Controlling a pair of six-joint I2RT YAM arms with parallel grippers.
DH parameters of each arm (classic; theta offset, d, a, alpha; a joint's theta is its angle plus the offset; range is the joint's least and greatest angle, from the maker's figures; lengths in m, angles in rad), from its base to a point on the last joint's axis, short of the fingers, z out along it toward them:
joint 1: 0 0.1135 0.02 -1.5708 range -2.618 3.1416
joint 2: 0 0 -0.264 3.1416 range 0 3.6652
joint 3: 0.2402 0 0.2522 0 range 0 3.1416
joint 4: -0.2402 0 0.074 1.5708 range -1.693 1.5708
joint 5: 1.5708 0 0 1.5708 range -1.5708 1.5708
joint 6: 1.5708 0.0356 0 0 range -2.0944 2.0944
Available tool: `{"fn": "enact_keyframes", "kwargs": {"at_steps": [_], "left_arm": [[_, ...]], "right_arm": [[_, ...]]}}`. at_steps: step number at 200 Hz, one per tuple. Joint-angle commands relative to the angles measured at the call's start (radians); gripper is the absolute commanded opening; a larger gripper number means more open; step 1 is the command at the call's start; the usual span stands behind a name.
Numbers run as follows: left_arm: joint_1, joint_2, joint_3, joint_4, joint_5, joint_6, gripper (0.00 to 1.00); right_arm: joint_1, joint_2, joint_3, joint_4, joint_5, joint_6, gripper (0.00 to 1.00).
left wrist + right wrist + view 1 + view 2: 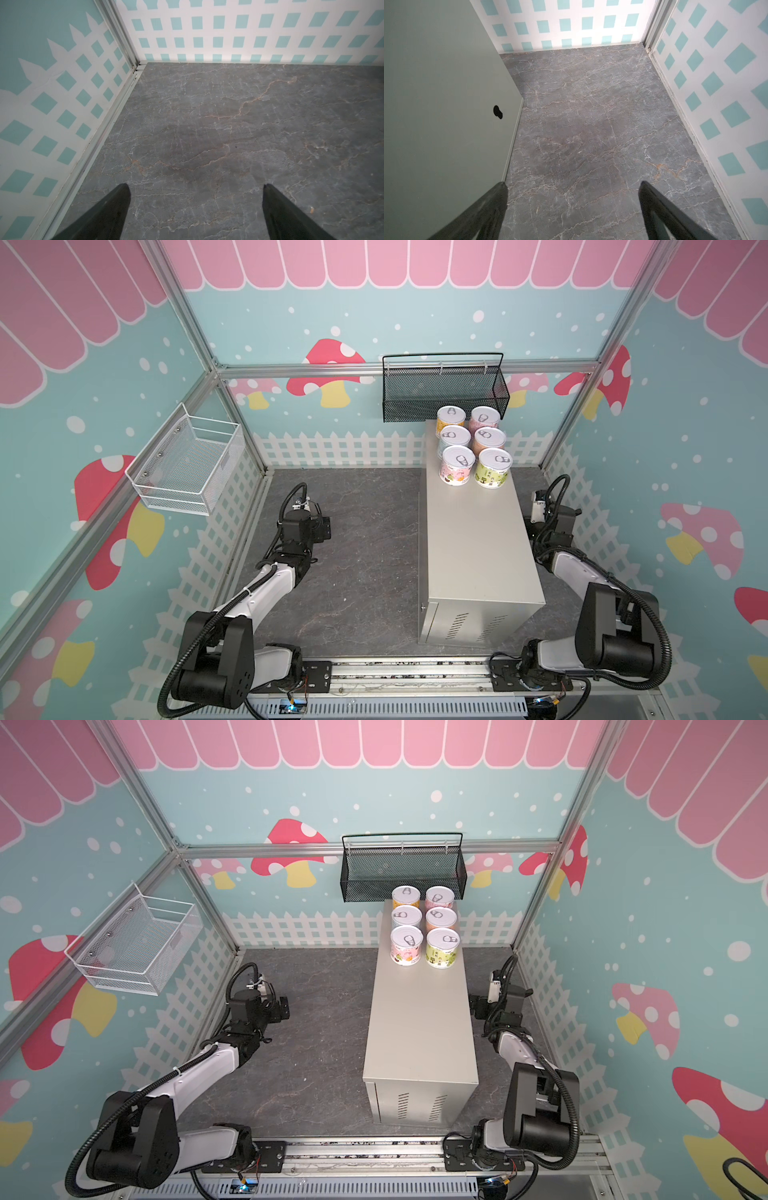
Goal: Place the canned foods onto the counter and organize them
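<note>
**A:** How do the grippers stand?

**B:** The left gripper (195,187) is spread wide above the grey veined stone-pattern floor (228,124) and pinches nothing. The right gripper (573,185) is spread and empty too. It sits low, just beside the tall beige-grey metal cabinet that serves as the counter (478,547), at its three o'clock. The left one is well apart at nine o'clock.

**A:** Why there?

**B:** I judge they are parked clear, with nothing left to carry. The six short pastel-labelled cans with pull-tab lids (458,466) stand upright on the counter's top at its twelve o'clock end. They are packed two across and three deep, which looks tidy and leaves the six o'clock end bare.

**A:** And the baskets?

**B:** The black mesh basket (444,393) hangs just beyond the cans at twelve o'clock and looks empty. So does the white wire basket (187,460) at ten o'clock.
</note>
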Motion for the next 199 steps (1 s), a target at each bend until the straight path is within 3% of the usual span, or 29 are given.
{"fn": "enact_keyframes", "kwargs": {"at_steps": [1, 21, 53, 108, 135, 147, 157, 169, 178, 199], "left_arm": [[0.006, 0.039, -0.046, 0.178, -0.054, 0.034, 0.99], [0.006, 0.103, -0.076, 0.309, -0.001, 0.044, 0.99], [0.006, 0.192, -0.093, 0.421, 0.061, 0.042, 0.99], [0.030, 0.212, -0.147, 0.542, 0.012, -0.008, 0.99], [0.035, 0.271, -0.236, 0.776, 0.002, -0.005, 0.99], [0.042, 0.234, -0.211, 0.656, 0.022, -0.025, 0.99], [0.046, 0.263, -0.228, 0.748, 0.024, -0.014, 0.99], [0.047, 0.236, -0.216, 0.671, 0.020, -0.028, 0.99], [0.045, 0.253, -0.225, 0.731, 0.016, -0.019, 0.99], [0.043, 0.245, -0.221, 0.698, 0.018, -0.022, 0.99]], "right_arm": [[0.008, -0.025, -0.113, 0.259, 0.063, -0.034, 0.99], [0.010, -0.049, -0.241, 0.473, 0.031, -0.050, 0.99], [0.028, 0.000, -0.272, 0.532, 0.046, -0.095, 1.00], [0.032, -0.024, -0.360, 0.653, 0.043, -0.101, 0.99], [0.041, -0.106, -0.478, 0.794, 0.015, -0.072, 0.99], [0.041, -0.127, -0.519, 0.859, 0.002, -0.059, 0.99], [0.041, -0.123, -0.541, 0.915, -0.018, -0.044, 0.99], [0.040, -0.071, -0.575, 1.058, -0.078, -0.034, 0.99], [0.040, 0.010, -0.596, 1.185, -0.125, -0.035, 0.99], [0.050, 0.089, -0.537, 1.158, -0.130, -0.047, 1.00]]}}
